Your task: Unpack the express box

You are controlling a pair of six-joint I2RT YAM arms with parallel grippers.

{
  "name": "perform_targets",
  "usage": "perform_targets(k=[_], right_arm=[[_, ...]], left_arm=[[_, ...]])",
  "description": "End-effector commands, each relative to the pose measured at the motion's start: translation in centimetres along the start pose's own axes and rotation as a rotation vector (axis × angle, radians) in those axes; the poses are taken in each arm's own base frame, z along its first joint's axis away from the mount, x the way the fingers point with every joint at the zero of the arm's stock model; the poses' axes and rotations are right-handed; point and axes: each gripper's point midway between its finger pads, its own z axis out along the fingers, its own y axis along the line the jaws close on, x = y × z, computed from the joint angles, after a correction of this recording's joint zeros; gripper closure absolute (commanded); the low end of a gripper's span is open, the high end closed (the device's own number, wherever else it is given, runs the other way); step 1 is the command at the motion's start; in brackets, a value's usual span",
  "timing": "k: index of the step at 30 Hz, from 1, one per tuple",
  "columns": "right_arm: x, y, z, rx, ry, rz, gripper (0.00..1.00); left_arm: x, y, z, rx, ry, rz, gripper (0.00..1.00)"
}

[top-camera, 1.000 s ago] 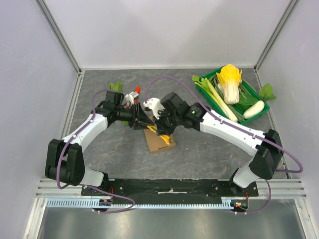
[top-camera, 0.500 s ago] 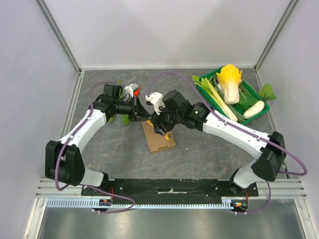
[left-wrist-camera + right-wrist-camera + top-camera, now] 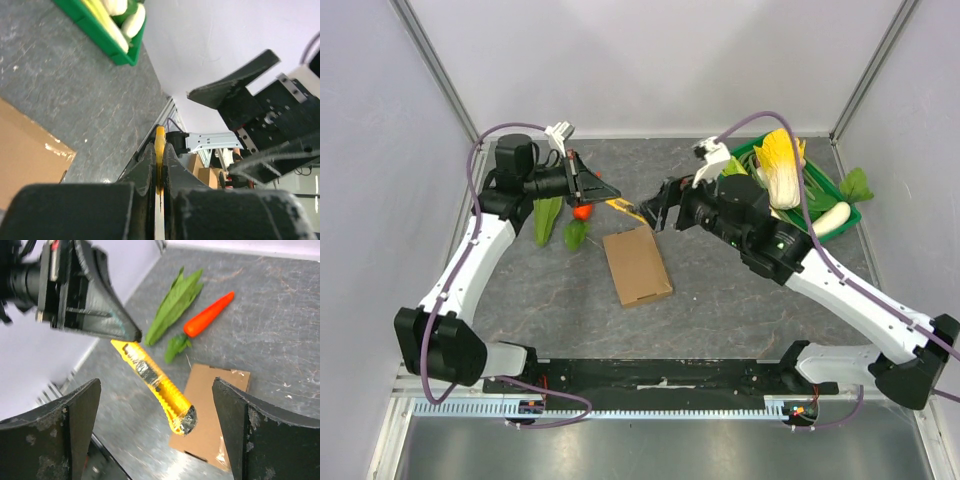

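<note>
The express box [image 3: 638,266] is a flat brown cardboard box lying shut on the grey table; it also shows in the wrist views [image 3: 212,412] [image 3: 25,140]. Above its far edge hangs a yellow utility knife [image 3: 626,208] [image 3: 155,382]. My left gripper [image 3: 609,198] [image 3: 159,159] is shut on one end of the knife. My right gripper [image 3: 656,212] [image 3: 156,386] stands wide open around the knife's other, taped end, and neither finger touches it.
An orange carrot [image 3: 581,212] [image 3: 207,315] and green leaves [image 3: 548,218] [image 3: 172,305] lie left of the box. A green crate [image 3: 847,218] [image 3: 100,35] with cabbage, celery and a white radish stands at the back right. White walls enclose the table.
The left gripper shut on the knife and the right gripper opened off it. Both arms rose from the box and moved toward the far side of the table.
</note>
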Motion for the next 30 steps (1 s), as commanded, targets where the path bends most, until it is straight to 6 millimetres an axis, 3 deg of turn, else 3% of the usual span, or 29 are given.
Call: perform_targets(k=[1,6,11,19,24,28,30], right_arm=[[-5.4,-0.3,-0.9,0.030,-0.235,0.271,0.02],[-7.6,1.8,-1.2,-0.079,-0.291,0.345,0.02],[-9.3,3.7,-1.7,-0.205,-0.328,0.415,0.02],[-10.2,7.4,-2.2,-0.426,-0.303,0.479,0.04],[-9.9,7.9,-1.9,-0.442,-0.276,0.505,0.05],[-9.9,6.3,-2.2,-0.365,-0.311,0.480,0.04],[-11.0,5.7,-3.3,-0.329,-0.366,0.464,0.03]], left_arm=[[-3.7,-7.0,-1.8,0.131,-0.142,0.169,0.98],[-5.6,-9.9,-2.3,0.211,-0.217,0.148,0.98],[-6.1,-11.8,-3.0,0.276,-0.278,0.104,0.98],[-6.0,-12.5,-3.3,0.303,-0.343,0.042,0.98],[-5.8,-12.4,-3.2,0.307,-0.353,0.050,0.98],[-5.8,-12.8,-3.4,0.308,-0.354,0.069,0.98],[-5.7,-12.9,-3.5,0.297,-0.347,0.081,0.98]])
